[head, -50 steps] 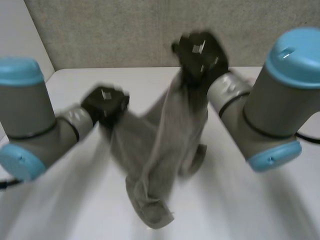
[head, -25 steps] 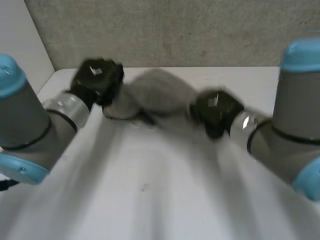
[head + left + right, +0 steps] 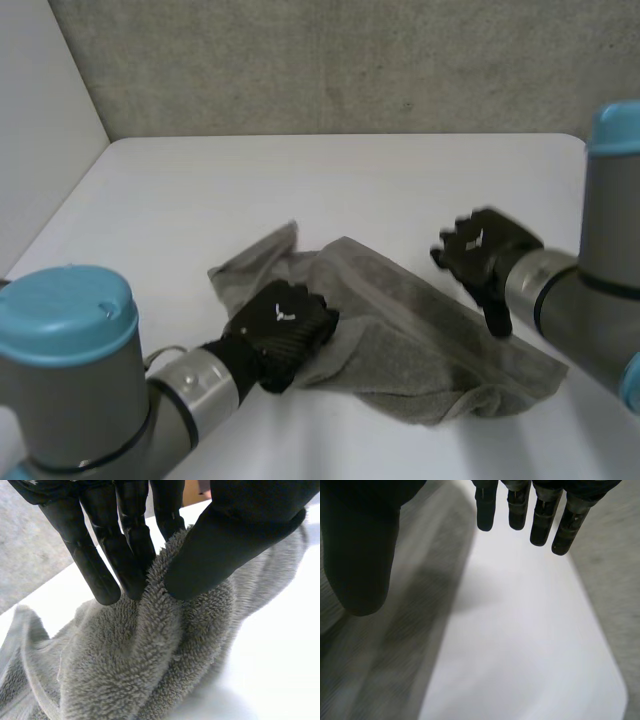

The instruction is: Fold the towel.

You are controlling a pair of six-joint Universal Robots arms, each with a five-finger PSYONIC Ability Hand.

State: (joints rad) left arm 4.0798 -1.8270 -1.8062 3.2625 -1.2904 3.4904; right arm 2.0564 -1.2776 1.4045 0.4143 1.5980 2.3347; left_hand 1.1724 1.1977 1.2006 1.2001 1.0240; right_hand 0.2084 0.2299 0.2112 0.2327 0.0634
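Soft fluffy grey towel (image 3: pixel 420 340) lay crumpled at lower middle of head view, on the white surface (image 3: pixel 300 180). Left hand (image 3: pixel 285 325) pinched a bunched fold w/ thumb & fingers. Right hand (image 3: pixel 480 255) hung open, empty. Towel looked light & floppy, so prob. best grabbed by its corners.

A white table (image 3: pixel 400 180) is lying across the workspace, its far edge running along a grey, coarse-textured wall (image 3: pixel 350 60). A plain white panel (image 3: pixel 40 120) is standing at the table's left side, meeting that wall at the far left corner. One rounded table corner is showing in the right wrist view.
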